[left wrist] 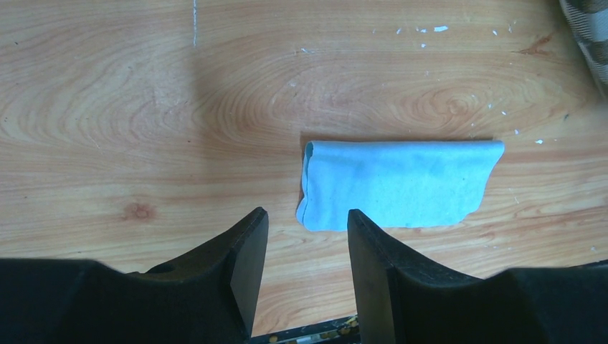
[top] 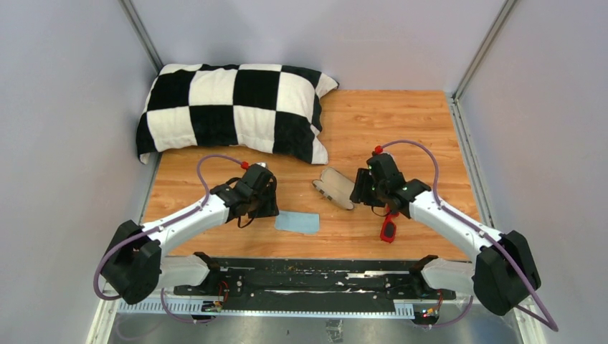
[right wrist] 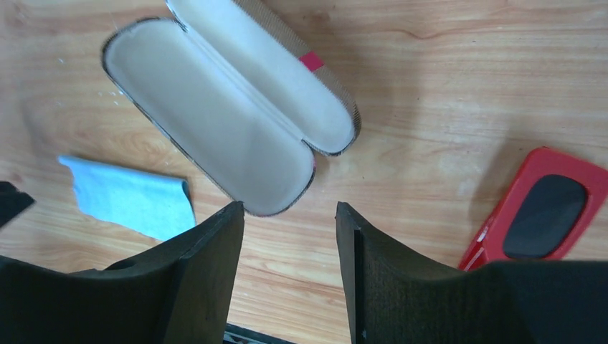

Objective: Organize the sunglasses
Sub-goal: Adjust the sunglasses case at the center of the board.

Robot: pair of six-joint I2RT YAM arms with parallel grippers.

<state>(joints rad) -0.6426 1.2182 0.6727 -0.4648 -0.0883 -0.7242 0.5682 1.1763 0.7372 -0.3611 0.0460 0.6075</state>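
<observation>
The red sunglasses (top: 388, 228) lie on the wood table near its front, partly under my right arm; one dark lens shows in the right wrist view (right wrist: 543, 216). The grey plaid case (top: 335, 188) lies open and empty, its pale lining visible (right wrist: 215, 136). A light blue cloth (top: 297, 222) lies flat, also in the left wrist view (left wrist: 401, 183). My right gripper (right wrist: 290, 211) is open and empty, just right of the case and left of the sunglasses. My left gripper (left wrist: 307, 215) is open and empty, just short of the cloth's left end.
A black-and-white checkered pillow (top: 233, 107) lies at the back left of the table. Grey walls close in the table on three sides. A black rail (top: 308, 276) runs along the front edge between the arm bases.
</observation>
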